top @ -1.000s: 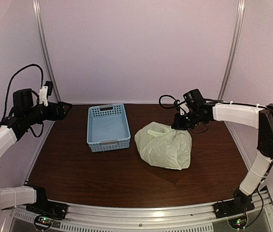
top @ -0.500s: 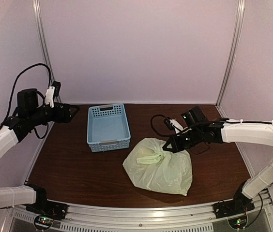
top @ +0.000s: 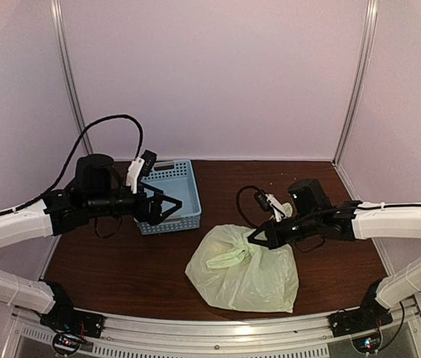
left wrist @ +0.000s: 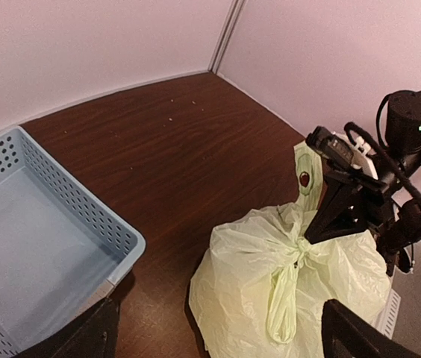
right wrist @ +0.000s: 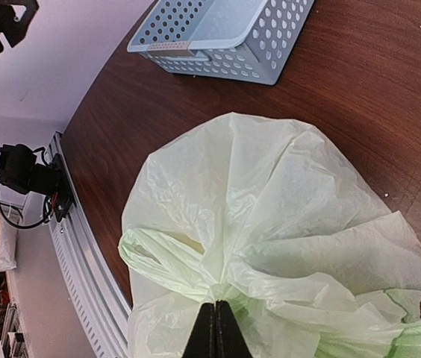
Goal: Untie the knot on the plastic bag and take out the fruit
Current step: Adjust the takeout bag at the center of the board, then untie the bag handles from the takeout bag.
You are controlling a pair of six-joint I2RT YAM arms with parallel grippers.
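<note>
So the plastic bag (top: 244,268) has been dragged from the middle of the table (top: 121,261) and is now parked closer to the near edge, a bit right of centre. It was hauled there by the right gripper (right wrist: 215,324), whose jaws are pinched tight on a fold of plastic right at the knot (left wrist: 298,250).

Meanwhile the left gripper (top: 172,211) has been swung in from the far left and is now held over the blue basket (top: 167,195), pointed at the bag, jaws spread wide with nothing in them.

The knot is not undone yet; the handle loops are bunched up and one loop is left dangling down the front. No fruit can be made out through the plastic, so it's presumably all inside. Looks like things are being set up for a two-handed pull: one side pinned, the other about to be grabbed.
</note>
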